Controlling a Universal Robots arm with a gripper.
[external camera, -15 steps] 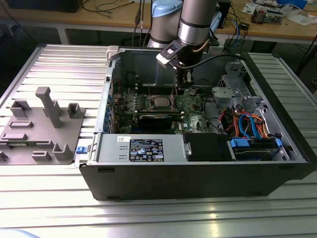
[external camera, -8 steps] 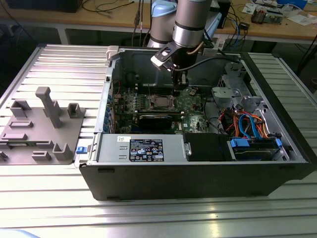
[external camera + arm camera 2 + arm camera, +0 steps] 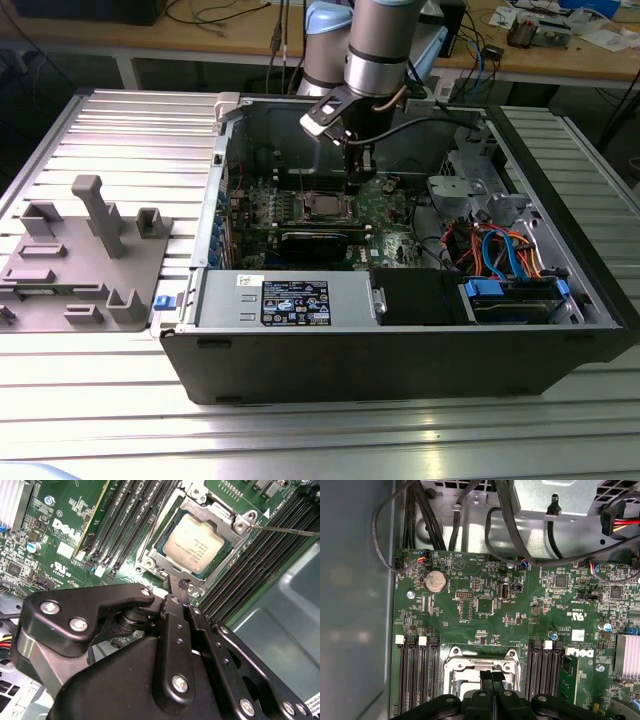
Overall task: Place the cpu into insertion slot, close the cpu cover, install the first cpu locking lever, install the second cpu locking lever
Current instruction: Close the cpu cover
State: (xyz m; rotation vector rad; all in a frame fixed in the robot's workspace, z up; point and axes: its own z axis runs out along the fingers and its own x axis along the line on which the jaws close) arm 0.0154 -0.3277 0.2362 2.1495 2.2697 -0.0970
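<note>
The cpu (image 3: 195, 542), a dull silver square, lies in the insertion slot (image 3: 150, 560) on the green board. The cpu cover (image 3: 218, 510), a silver frame with a window, lies flat over the chip's edges. One thin locking lever (image 3: 285, 529) juts out sideways from the socket's corner. A second thin rod (image 3: 152, 530) runs along the socket's other side. My gripper (image 3: 177, 586) is shut with its black fingers pressed together, tips right at the socket's edge (image 3: 482, 662). In the exterior view the gripper (image 3: 357, 185) hangs inside the case just beside the socket (image 3: 322, 207).
Black memory slots (image 3: 260, 555) flank the socket on both sides. A black graphics card (image 3: 315, 240), a power supply (image 3: 290, 298) and bundled cables (image 3: 500, 250) crowd the open case. A grey fixture tray (image 3: 80, 250) sits outside on the exterior view's left.
</note>
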